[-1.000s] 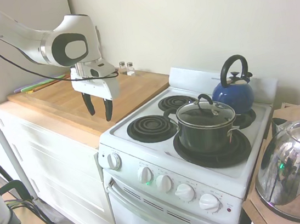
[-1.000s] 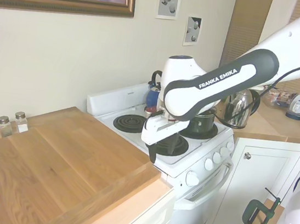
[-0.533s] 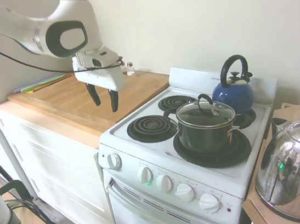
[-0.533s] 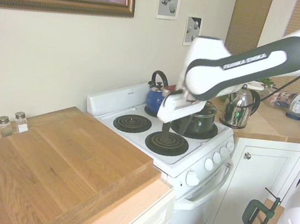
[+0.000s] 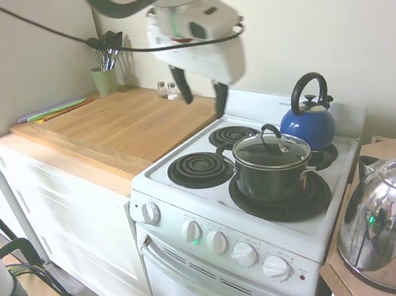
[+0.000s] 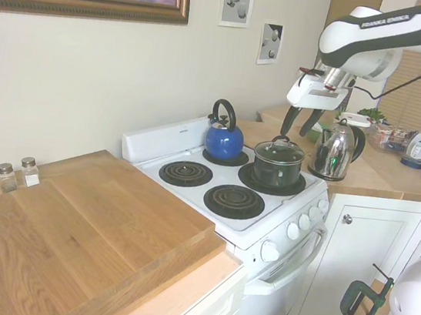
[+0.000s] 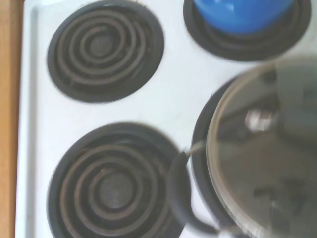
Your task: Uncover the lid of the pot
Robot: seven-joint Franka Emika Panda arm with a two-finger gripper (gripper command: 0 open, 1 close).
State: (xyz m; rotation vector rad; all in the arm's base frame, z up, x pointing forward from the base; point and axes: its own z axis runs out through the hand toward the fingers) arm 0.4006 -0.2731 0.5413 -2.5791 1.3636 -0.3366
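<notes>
Glass lid (image 5: 271,150) seated on pot (image 5: 273,172), below and beside released, empty tool (image 5: 201,95). Risk: off-centre descent striking glass or missing the loop handle (image 5: 272,132).

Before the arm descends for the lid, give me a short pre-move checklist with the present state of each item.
1. Lid seated on the pot: ok, still closed.
2. Claw open and empty: ok, fingers spread, nothing between them.
3. Claw lined up over the lid's loop handle: not ok, in the first exterior view it hangs above the bare burners, short of the pot.
4. Blue kettle apart from the pot: ok, a gap shows between them.
5. Chrome kettle apart from the pot: ok, a gap shows in the second exterior view.
</notes>
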